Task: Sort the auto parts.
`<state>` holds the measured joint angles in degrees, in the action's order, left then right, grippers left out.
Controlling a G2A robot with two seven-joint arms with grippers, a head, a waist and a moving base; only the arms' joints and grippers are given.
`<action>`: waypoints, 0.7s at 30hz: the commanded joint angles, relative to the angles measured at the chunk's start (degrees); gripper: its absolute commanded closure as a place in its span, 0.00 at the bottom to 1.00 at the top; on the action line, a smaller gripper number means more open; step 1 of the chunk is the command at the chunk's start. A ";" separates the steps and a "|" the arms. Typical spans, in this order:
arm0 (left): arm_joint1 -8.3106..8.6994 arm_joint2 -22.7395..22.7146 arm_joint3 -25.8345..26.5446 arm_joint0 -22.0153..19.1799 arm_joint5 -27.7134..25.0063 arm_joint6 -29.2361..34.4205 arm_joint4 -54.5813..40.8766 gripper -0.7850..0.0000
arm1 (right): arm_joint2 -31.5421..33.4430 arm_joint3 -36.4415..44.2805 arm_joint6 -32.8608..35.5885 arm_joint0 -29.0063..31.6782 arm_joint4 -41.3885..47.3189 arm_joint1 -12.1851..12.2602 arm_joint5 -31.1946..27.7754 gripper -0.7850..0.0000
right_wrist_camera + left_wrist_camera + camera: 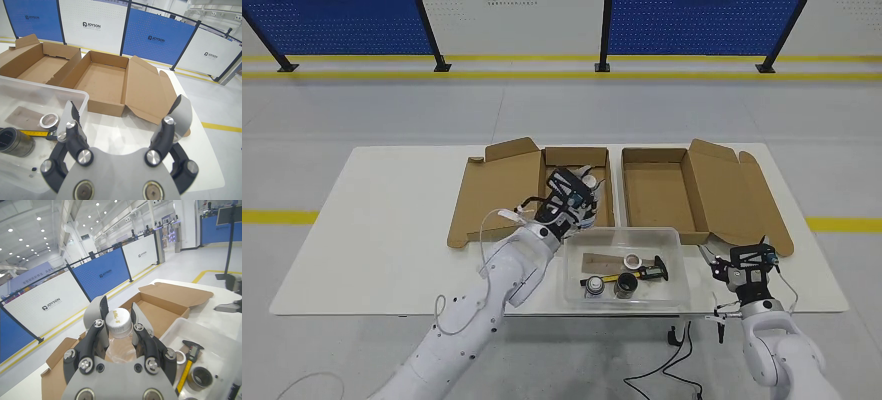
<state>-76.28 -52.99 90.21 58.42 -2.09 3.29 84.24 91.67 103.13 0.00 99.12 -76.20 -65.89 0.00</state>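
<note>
My left gripper [574,192] [119,302] is shut on a clear plastic bottle [118,322] with a white cap, held above the left cardboard box [577,158] [162,306]. My right gripper [747,262] [124,100] is open and holds nothing; it stands over the table just right of the clear plastic bin [627,234] [83,94]. The bin holds a steel bearing sleeve [626,287] [13,140], a metal ring [631,261] [48,119], a digital caliper [654,271] [193,349] and a brown pad [22,114].
The right cardboard box [654,195] [102,81] lies open beside the left one, its lid flaps spread over the table to the right. The white table [392,230] has bare room on its left half. Blue and white barriers stand behind.
</note>
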 commanded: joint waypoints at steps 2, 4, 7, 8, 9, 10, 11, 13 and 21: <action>-1.11 1.84 -6.16 -2.78 2.56 -2.24 -0.48 1.00 | 0.00 0.00 0.00 0.00 0.00 0.00 0.00 0.00; -1.78 2.88 -10.07 -4.53 3.54 -3.24 -0.36 1.00 | 0.00 0.00 0.00 0.00 0.00 0.00 0.00 0.00; -2.81 3.90 -14.37 -6.39 4.18 -4.19 -2.41 1.00 | 0.00 0.00 0.00 0.00 0.00 0.00 0.00 0.00; -3.03 4.15 -15.62 -7.02 4.38 -4.86 -2.06 1.00 | 0.00 0.00 0.00 0.00 0.00 0.00 0.00 0.00; -3.25 4.44 -16.79 -7.47 4.52 -5.57 -1.79 1.00 | 0.00 0.00 0.00 0.00 0.00 0.00 0.00 0.00; -3.49 4.50 -17.82 -7.80 4.53 -6.23 -2.41 1.00 | 0.00 0.00 0.00 0.00 0.00 0.00 0.00 0.00; -3.69 4.64 -18.95 -8.25 4.36 -6.64 -2.53 1.00 | 0.00 0.00 0.00 0.00 0.00 0.00 0.00 0.00; -4.05 4.99 -21.01 -9.17 3.41 -7.58 -2.54 1.00 | 0.00 0.00 0.00 0.00 0.00 0.00 0.00 0.00; -4.20 5.15 -21.79 -9.59 2.84 -7.90 -2.44 1.00 | 0.00 0.00 0.00 0.00 0.00 0.00 0.00 0.00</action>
<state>-80.48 -47.83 68.41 48.82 0.74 -4.62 81.81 91.67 103.13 0.00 99.12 -76.20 -65.89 0.00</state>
